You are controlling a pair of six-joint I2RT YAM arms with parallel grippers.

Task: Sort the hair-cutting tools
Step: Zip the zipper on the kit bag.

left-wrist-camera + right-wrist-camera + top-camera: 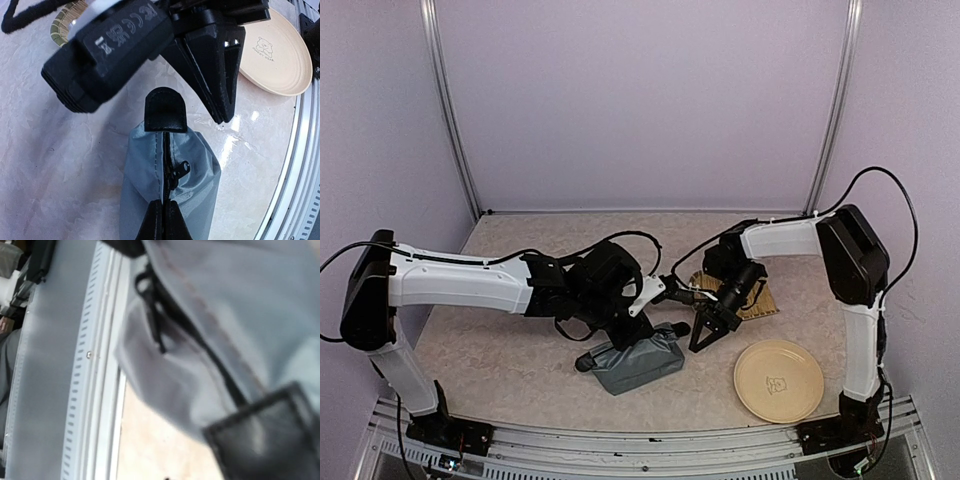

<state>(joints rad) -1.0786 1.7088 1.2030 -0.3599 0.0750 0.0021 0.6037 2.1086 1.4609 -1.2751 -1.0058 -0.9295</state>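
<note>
No scissors, comb, clipper or guard showing in any view, so guessing the hair-cutting tools are tucked inside the grey-blue zip pouch (635, 365). Pouch lying by the near edge of the desk (520, 350), roughly midway along it. Cream plate (778, 380) off toward the near right corner.

Left end effector (162, 210) pressed together, pinching the middle of the pouch right on the zip seam. Right end effector (223, 112) pressed together too, tips just beside the black end tab (165, 110) with nothing visibly between them. Doesn't look like a grip on the tab from the left wrist view, but can't tell for sure.

Handling-wise: soft, floppy fabric with a slick sheen, so expect sagging and sliding rather than staying put. Best hold is probably that stiffer tab at one end with the opposite end pinned. After that, the little zip pull (181, 169) partway along the seam, a tiny target and easy to miss. Contents likely a mixed bag: clipper probably the heavy lump, scissors hard and pointy, comb thin and flat, guard light. Worth taking scissors by the handles and the clipper round its body.
</note>
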